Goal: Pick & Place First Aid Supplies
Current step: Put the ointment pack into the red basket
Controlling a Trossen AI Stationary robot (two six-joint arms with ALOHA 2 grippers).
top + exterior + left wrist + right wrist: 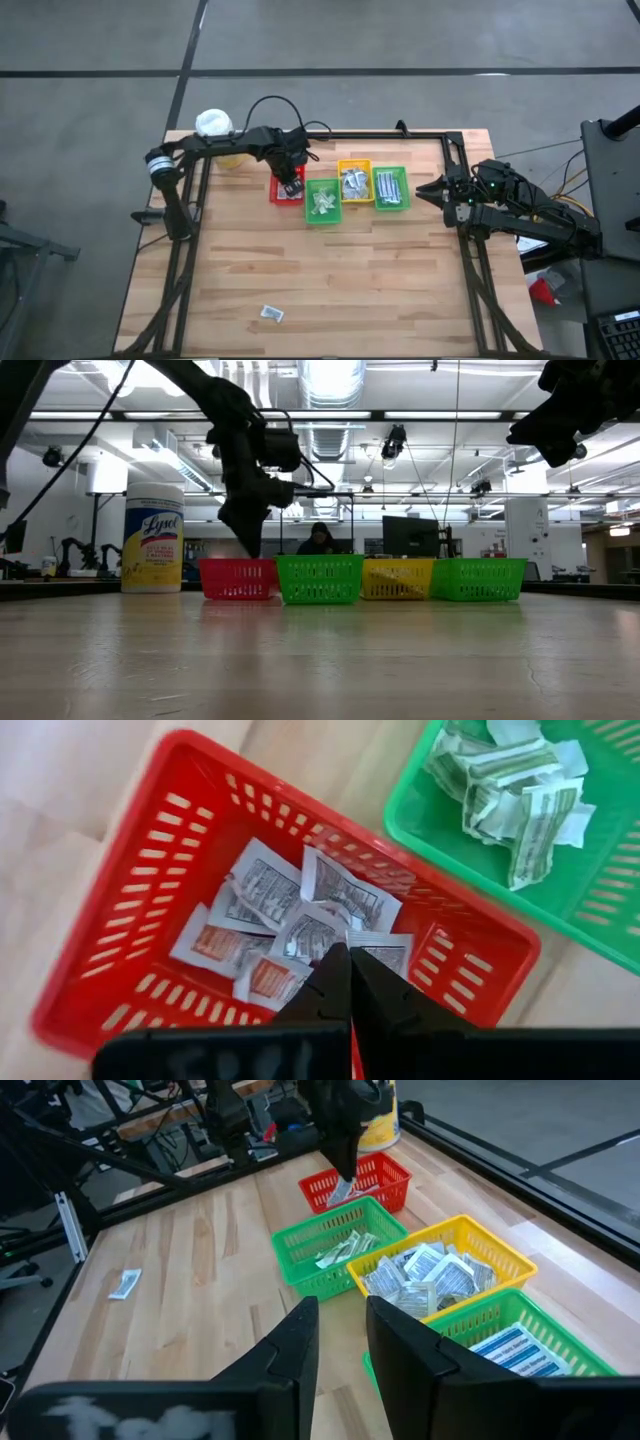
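My left gripper (349,982), closed on a packet, hovers over the red bin (120,935); risk: snagging packets (265,885) beneath when lifting.

L arm (235,142) reaches in, fingers (335,982) closed; R arm (530,215) waits, fingers (290,1342) apart.

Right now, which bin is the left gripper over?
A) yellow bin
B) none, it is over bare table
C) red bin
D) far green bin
C: the left gripper, shut, hangs over the red bin, with packets lying below its tips.
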